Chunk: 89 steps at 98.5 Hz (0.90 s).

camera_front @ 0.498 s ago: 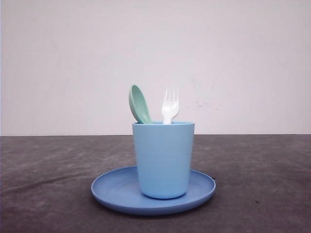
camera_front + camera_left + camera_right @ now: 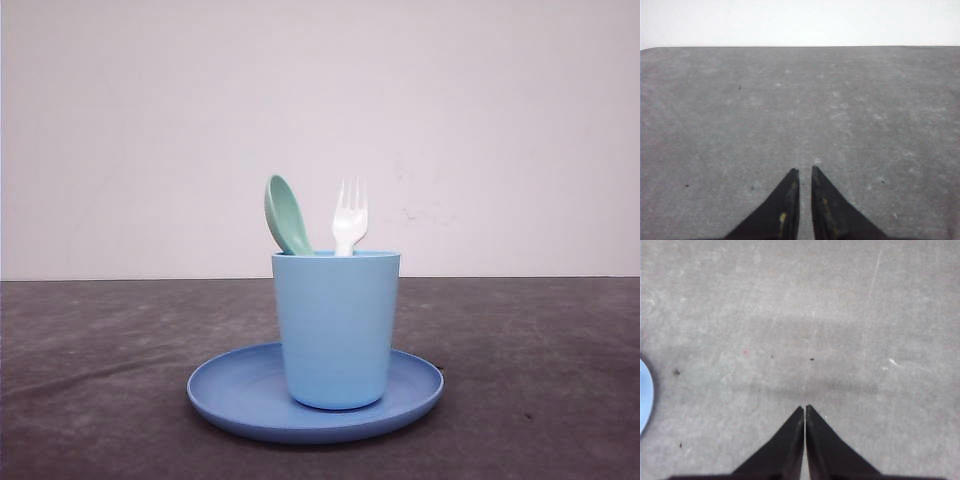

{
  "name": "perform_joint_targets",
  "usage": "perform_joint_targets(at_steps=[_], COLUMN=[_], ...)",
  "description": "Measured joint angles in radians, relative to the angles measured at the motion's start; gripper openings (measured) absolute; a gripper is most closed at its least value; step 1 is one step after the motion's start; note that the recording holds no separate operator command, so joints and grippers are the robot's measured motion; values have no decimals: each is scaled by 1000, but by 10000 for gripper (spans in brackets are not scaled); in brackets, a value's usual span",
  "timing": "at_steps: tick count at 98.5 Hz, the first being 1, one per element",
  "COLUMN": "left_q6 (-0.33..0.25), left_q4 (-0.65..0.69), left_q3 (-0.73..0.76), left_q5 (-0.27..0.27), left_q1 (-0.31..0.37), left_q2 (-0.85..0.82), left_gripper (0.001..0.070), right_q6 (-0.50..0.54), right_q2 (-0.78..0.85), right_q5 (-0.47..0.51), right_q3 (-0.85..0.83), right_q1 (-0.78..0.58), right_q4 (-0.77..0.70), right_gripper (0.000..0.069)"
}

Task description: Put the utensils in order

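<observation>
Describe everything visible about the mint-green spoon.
The spoon is pale mint green and looks like matte plastic. Its oval bowl points up and tilts left, rising above the rim of the light blue cup; the handle is hidden inside the cup. It leans at the cup's left rim, apart from the white fork standing to its right. The cup stands on a round blue plate. No gripper touches it.

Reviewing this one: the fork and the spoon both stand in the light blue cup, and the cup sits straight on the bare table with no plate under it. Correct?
Not quite. The fork and the spoon do stand in the light blue cup, but the cup rests on a round blue plate, not directly on the table. The front view shows it.
</observation>
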Motion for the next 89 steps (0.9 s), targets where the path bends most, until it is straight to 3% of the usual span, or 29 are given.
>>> perform_joint_targets(at_steps=[68,78,89], left_q6=[0,0,0], left_q4=[0,0,0], left_q3=[0,0,0], left_q5=[0,0,0], left_q1=[0,0,0], left_q2=[0,0,0], left_gripper=[18,18,18], right_q6=[0,-5,-4], right_q2=[-5,-77,-212], right_q5=[6,24,-18], right_q3=[-5,-54,-155], right_q1=[-5,-36,-79], right_q4=[154,241,368], right_gripper=[4,4,4])
